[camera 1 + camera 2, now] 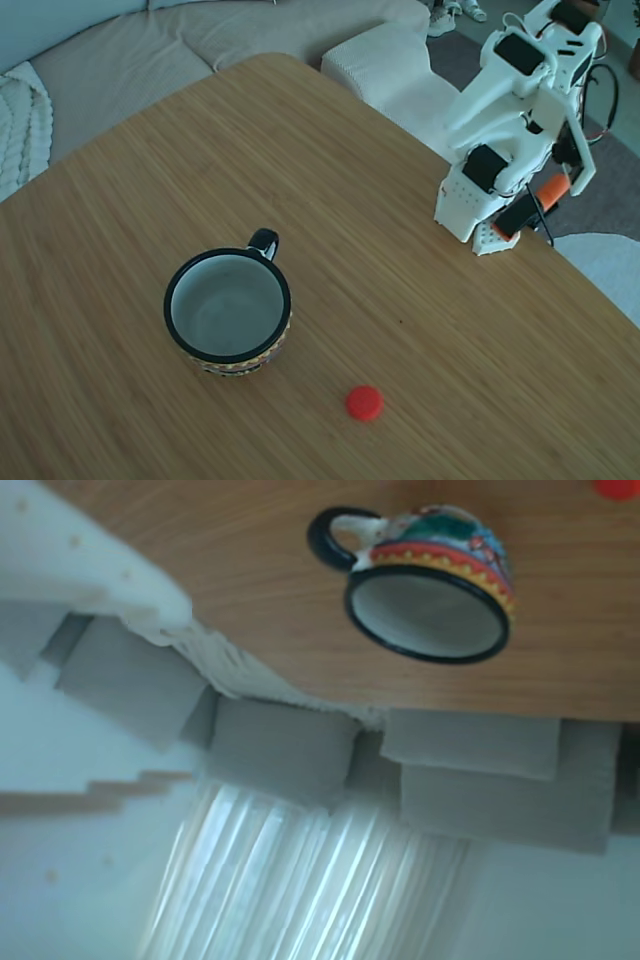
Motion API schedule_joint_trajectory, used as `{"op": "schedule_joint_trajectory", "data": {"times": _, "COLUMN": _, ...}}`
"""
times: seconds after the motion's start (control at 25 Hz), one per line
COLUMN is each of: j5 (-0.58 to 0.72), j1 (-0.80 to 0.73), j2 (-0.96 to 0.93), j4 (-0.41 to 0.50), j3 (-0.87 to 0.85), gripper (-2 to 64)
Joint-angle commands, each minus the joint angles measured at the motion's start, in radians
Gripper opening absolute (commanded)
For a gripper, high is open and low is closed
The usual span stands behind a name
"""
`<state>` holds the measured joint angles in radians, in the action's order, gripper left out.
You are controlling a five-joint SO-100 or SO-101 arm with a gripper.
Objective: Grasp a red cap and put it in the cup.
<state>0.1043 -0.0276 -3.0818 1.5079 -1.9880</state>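
Observation:
The red cap lies flat on the wooden table, to the lower right of the cup in the fixed view. The cup stands upright and empty, with a black rim and its handle pointing away. In the other view, which is upside down, the cup shows its patterned side, and a sliver of the red cap sits at the top right edge. My arm is folded at the table's right edge. Its gripper points down at the table, far from both things, with its jaws together and holding nothing.
The wooden table has a rounded far edge and a right edge beside the arm's white base. A grey sofa stands behind the table. Grey cushions and a curtain fill the other view.

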Motion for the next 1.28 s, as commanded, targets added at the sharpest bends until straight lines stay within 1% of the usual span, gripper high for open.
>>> {"op": "schedule_joint_trajectory", "data": {"times": 0.0, "j5": -0.006, "j1": -0.018, "j2": 0.127, "j4": -0.021, "j3": 0.081, "gripper": 14.8}}
{"op": "schedule_joint_trajectory", "data": {"times": 0.16, "j5": -0.009, "j1": -0.029, "j2": 0.321, "j4": -0.084, "j3": 0.202, "gripper": 14.8}}
{"op": "schedule_joint_trajectory", "data": {"times": 0.32, "j5": -0.011, "j1": -0.021, "j2": 0.566, "j4": -0.126, "j3": 0.36, "gripper": 14.8}}
{"op": "schedule_joint_trajectory", "data": {"times": 0.56, "j5": -0.009, "j1": -0.031, "j2": 0.925, "j4": -0.137, "j3": 0.586, "gripper": 14.9}}
{"op": "schedule_joint_trajectory", "data": {"times": 0.68, "j5": 0.002, "j1": -0.077, "j2": 1.072, "j4": -0.133, "j3": 0.663, "gripper": 14.9}}
{"op": "schedule_joint_trajectory", "data": {"times": 0.88, "j5": 0.005, "j1": -0.152, "j2": 1.256, "j4": -0.132, "j3": 0.755, "gripper": 14.9}}
{"op": "schedule_joint_trajectory", "data": {"times": 1.0, "j5": 0.04, "j1": -0.212, "j2": 1.338, "j4": -0.126, "j3": 0.787, "gripper": 14.9}}
{"op": "schedule_joint_trajectory", "data": {"times": 1.12, "j5": 0.046, "j1": -0.219, "j2": 1.407, "j4": -0.124, "j3": 0.798, "gripper": 14.9}}
{"op": "schedule_joint_trajectory", "data": {"times": 1.24, "j5": 0.094, "j1": -0.216, "j2": 1.502, "j4": -0.124, "j3": 0.795, "gripper": 14.9}}
